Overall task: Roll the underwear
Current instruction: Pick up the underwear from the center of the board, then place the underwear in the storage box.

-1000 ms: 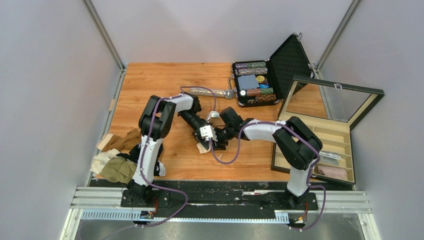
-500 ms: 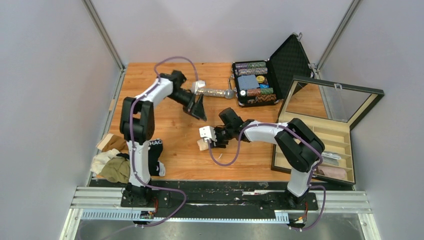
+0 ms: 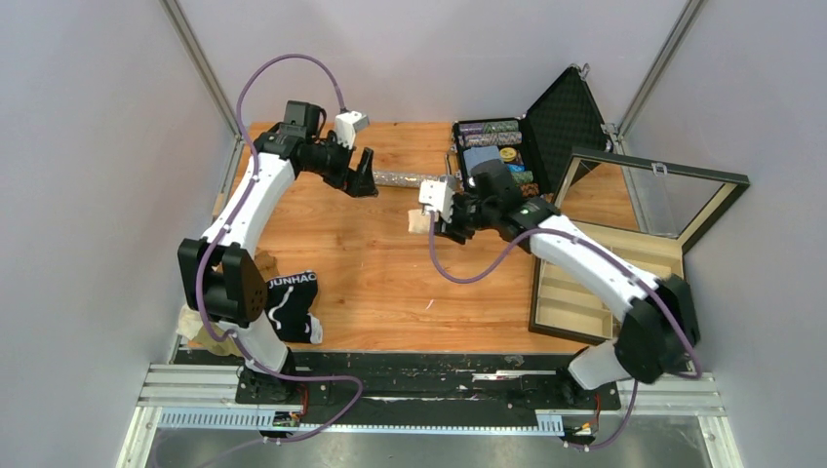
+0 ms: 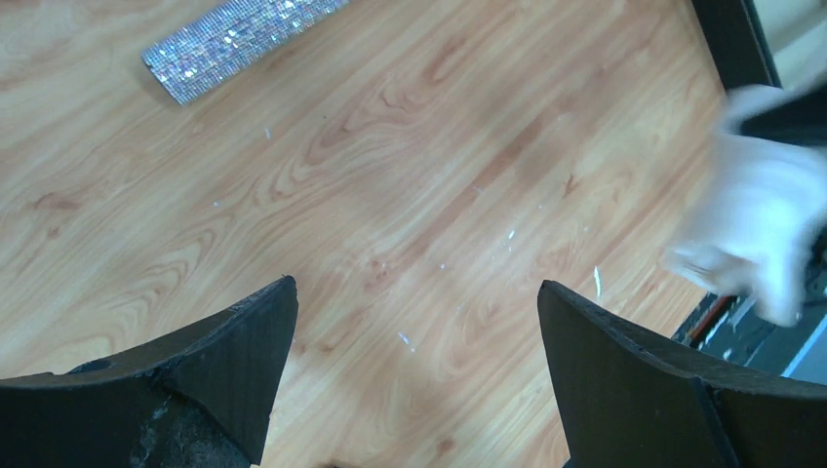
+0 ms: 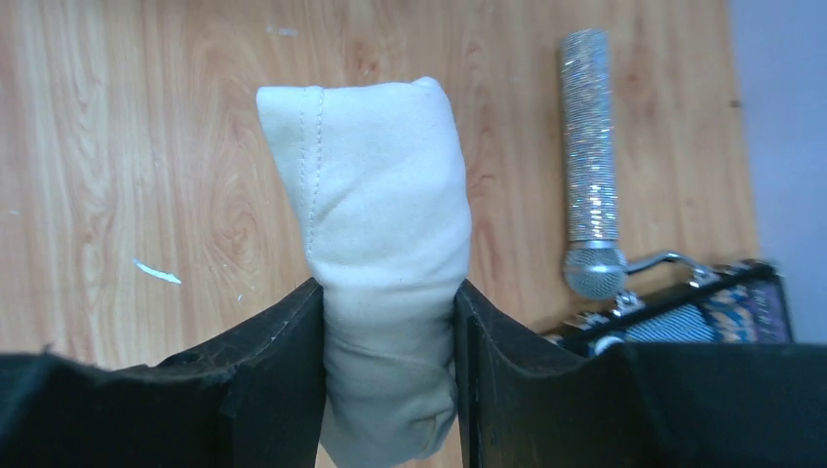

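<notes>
Underwear roll [image 5: 380, 224]: cream-beige, wound into a tight bundle, apparently lifted off the wooden surface [image 3: 371, 283], near the glittery microphone [image 5: 588, 146].
Right claw [image 5: 387, 292]: pinched the roll's lower half, one finger on each side.
Left claw [image 4: 414, 288]: spread wide, holding nothing, over bare wood.
Step in hand: probably carrying the finished roll to set it down. A steady squeeze and a low, gentle release should stop the layers unwinding.
Right arm pose: stretched forward, wrist turned toward the surface's middle.
Left arm pose: extended toward the back of the surface, claw aimed toward the microphone.
Other underwear: black JUNHAO pair [image 3: 293, 302] lay unrolled beside the left arm's base.
</notes>
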Action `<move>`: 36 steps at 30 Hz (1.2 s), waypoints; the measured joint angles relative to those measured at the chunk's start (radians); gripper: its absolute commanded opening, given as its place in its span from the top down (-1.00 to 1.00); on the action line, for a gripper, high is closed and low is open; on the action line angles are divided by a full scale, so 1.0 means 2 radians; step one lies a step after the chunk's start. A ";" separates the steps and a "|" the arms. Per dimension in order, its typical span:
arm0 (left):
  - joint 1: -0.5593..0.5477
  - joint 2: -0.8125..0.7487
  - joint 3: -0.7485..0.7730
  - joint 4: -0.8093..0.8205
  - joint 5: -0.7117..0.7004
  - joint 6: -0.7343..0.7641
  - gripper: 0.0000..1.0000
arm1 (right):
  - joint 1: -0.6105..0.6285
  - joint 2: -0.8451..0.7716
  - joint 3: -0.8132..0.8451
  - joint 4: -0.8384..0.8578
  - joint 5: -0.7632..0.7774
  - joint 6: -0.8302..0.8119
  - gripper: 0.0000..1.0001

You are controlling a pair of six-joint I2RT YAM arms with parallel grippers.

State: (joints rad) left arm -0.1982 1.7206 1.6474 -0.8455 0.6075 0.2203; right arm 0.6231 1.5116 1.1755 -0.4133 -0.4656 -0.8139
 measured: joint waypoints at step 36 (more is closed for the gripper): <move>-0.005 0.035 -0.015 0.103 0.126 -0.148 -1.00 | -0.513 -0.218 -0.142 -0.388 -0.003 -0.372 1.00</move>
State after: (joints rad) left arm -0.2081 1.7901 1.6173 -0.6392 0.8593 -0.0753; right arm -0.4038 1.0756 0.8921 -1.1889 -0.4725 -1.5578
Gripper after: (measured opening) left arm 0.997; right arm 0.438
